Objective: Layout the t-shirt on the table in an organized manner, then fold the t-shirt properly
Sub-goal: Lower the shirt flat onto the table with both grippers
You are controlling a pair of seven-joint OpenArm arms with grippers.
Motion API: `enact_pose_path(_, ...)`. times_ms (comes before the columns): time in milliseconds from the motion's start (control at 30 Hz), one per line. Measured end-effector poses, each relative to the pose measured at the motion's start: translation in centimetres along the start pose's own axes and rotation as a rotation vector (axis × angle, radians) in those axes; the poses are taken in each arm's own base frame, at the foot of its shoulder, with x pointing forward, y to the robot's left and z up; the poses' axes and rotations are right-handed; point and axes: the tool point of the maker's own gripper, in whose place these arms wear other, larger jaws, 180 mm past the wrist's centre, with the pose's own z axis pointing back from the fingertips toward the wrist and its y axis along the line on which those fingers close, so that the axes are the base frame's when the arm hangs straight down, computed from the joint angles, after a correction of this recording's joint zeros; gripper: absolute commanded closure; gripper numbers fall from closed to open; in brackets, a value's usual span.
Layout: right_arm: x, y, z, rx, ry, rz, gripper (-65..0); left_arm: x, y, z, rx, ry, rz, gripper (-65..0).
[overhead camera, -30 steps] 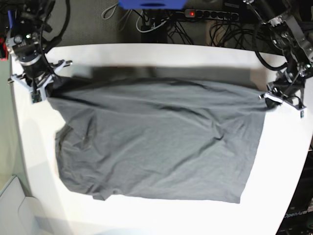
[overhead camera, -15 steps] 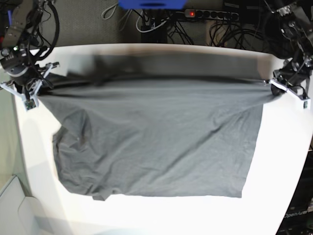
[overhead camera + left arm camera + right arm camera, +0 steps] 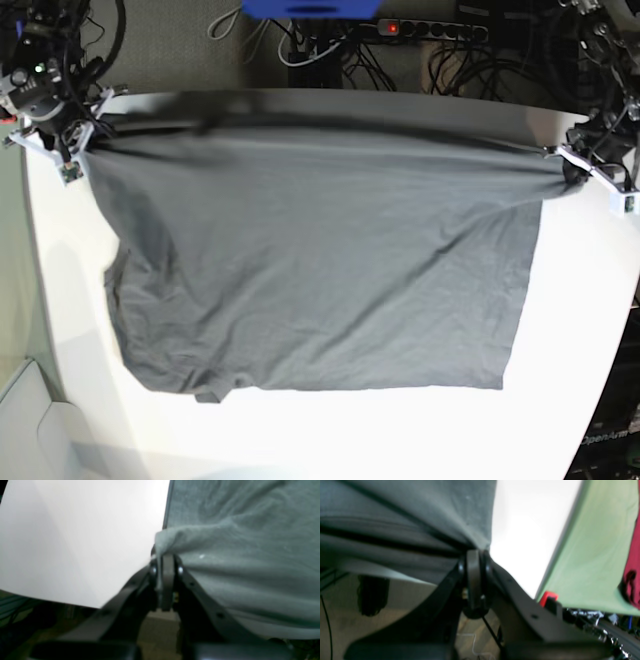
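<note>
Over the last second both arms have drawn the far edge of the t-shirt (image 3: 320,260) up and away toward the back of the worktop (image 3: 580,330), so the cloth that sagged in soft folds between them now runs as a nearly straight, taut line from corner to corner, and the near hem has slid back with it. The left hand (image 3: 590,170) is clamped tight on one far corner, a bunched nub of fabric poking out between its closed fingers (image 3: 167,580) in the wrist view; the right hand (image 3: 62,135) is likewise pinched shut on the opposite corner, the cloth fanning out from its grip in tight ridges. This looks like the spreading stage well in hand: the body of the shirt lies mostly flat on the white surface, though the sleeve side below the right hand is rumpled and curled under (it will likely want smoothing before any fold). The shirt is a thin, dark grey knit, limp and quick to crease, with diagonal tension wrinkles running from the left hand's corner; the worktop is smooth, matte and round-cornered.
</note>
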Motion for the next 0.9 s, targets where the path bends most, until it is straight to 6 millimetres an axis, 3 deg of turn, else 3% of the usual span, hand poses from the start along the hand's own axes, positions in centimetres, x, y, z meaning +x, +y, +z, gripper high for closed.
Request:
enact_pose_path(267,-1.0,0.4,0.1,0.012,0.019,0.004,-1.3,-0.2,0.1,0.0,0.003,0.006,-0.001,-0.4)
enact_pose_path(500,-1.7,0.1,0.1,-0.003,0.053,0.011,-20.4,-0.2,1.0,0.4,0.025,0.017,-0.035,-0.9)
enact_pose_path(600,-1.8,-0.2,0.2,-0.013,0.056,0.004,-25.6,-0.6,2.2,0.8,0.068,0.036,-0.047,-7.5)
enact_pose_path(733,-1.6,-0.2,0.2,-0.013,0.043,0.005,-27.0,-1.3,2.1,0.9,0.058,0.051,-0.044,-17.7)
enact_pose_path(900,-1.2,-0.3,0.1,-0.015,0.038,0.005,-27.3,-1.7,1.8,0.7,0.052,0.057,-0.040,-23.0)
